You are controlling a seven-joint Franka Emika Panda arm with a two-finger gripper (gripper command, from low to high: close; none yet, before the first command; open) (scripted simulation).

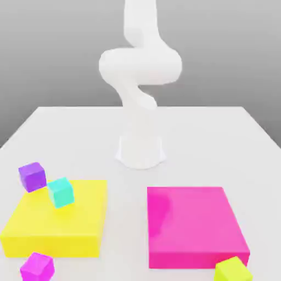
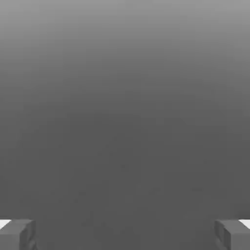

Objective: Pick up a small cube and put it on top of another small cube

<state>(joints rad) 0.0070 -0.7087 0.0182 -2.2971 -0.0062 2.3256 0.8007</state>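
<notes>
A small lime yellow-green cube [image 1: 233, 270] sits on the table at the exterior view's near right, against the front corner of the pink flat block. A small purple cube [image 1: 32, 176] rests at the yellow flat block's far left corner. A small cyan cube [image 1: 61, 192] sits on that yellow block. A small magenta cube [image 1: 37, 267] lies in front of it. In the hand view my gripper [image 2: 125, 234] is open, its grey fingertips [image 2: 17, 233] wide apart with plain grey background between them and nothing held.
The white arm [image 1: 140, 71] rises from its base [image 1: 140, 151] at the table's middle. The large flat yellow block [image 1: 49, 228] lies at the exterior view's near left, the large flat pink block [image 1: 192, 225] at near right. The white table [image 1: 219, 137] spreads behind them.
</notes>
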